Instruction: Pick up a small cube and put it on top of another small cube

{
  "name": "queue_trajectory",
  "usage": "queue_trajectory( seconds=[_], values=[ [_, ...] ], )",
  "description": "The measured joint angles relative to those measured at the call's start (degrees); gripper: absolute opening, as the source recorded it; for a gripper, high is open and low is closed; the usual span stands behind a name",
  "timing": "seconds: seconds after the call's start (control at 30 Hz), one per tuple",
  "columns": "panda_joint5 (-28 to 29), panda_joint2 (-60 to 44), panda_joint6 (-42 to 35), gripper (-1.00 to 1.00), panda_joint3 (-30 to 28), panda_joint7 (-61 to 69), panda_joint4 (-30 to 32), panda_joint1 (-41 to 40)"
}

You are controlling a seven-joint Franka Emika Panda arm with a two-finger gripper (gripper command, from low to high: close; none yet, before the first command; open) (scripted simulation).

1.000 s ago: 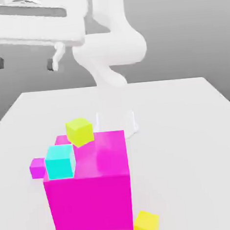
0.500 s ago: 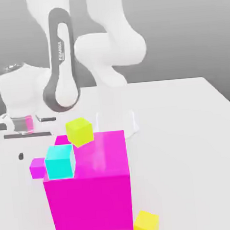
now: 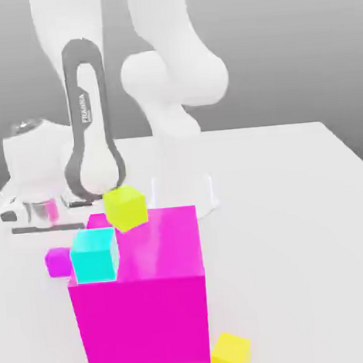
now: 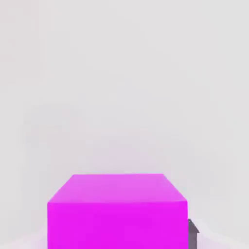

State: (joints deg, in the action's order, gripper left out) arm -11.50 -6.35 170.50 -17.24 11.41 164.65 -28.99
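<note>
Verification of grip was your priority before any straight, slow lift, as you could not tell whether the gripper (image 3: 58, 260) was open or closed about the purple cube (image 3: 58, 262), at the exterior view's left of the large magenta block (image 3: 143, 327).

A smooth, matt, plastic-like finish is seen on the small magenta-purple cube (image 4: 117, 223). On the huge magenta block (image 3: 143, 327), a faintly glossy top is shown. Smooth, plain faces are seen on the cyan cube (image 3: 95, 256) upon that block.
</note>
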Motion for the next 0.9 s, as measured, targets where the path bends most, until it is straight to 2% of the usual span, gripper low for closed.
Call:
queue_trajectory(
  seconds=[0.07,0.13,0.53,0.83,0.9],
  values=[
    [8.06,4.36,-3.11,-1.00,-1.56,-5.82,0.96,-1.11],
    [12.66,6.55,-6.59,-1.00,-0.81,-10.24,-0.09,-1.78],
    [22.72,10.05,-33.41,-1.00,7.54,-38.97,-23.01,9.42],
    [14.38,15.34,-51.82,-1.00,15.13,-61.20,-36.30,16.67],
    [12.28,15.94,-52.55,-1.00,15.78,-63.30,-36.86,16.97]
  ],
)
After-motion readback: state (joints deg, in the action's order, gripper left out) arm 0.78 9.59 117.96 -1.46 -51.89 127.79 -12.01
